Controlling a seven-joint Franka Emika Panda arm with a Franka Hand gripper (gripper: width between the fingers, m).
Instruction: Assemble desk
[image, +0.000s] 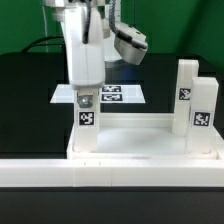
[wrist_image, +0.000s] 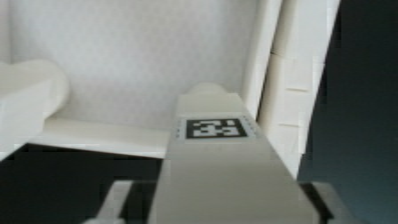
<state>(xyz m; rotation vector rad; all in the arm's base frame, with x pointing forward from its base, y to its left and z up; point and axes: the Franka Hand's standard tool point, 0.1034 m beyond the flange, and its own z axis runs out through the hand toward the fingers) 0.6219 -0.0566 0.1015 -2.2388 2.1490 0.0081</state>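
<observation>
The pincer (image: 85, 98) held a white leg (image: 87, 110) upright. Right under it lay the white panel (image: 130, 130). Two more legs (image: 195, 100) stood well off to the side.

White desk panel (image: 140, 140) lies flat near the front, raised rim up. Two white tag-marked block legs (image: 195, 100) stand upright at its corners on the exterior view's right. A third leg (image: 87, 110) stands upright at the corner on the exterior view's left, probably seated in the socket; base contact unclear.

Robotics lab: marker board (image: 100, 95) fixed on black table (image: 25, 90), tag-marked parts
</observation>
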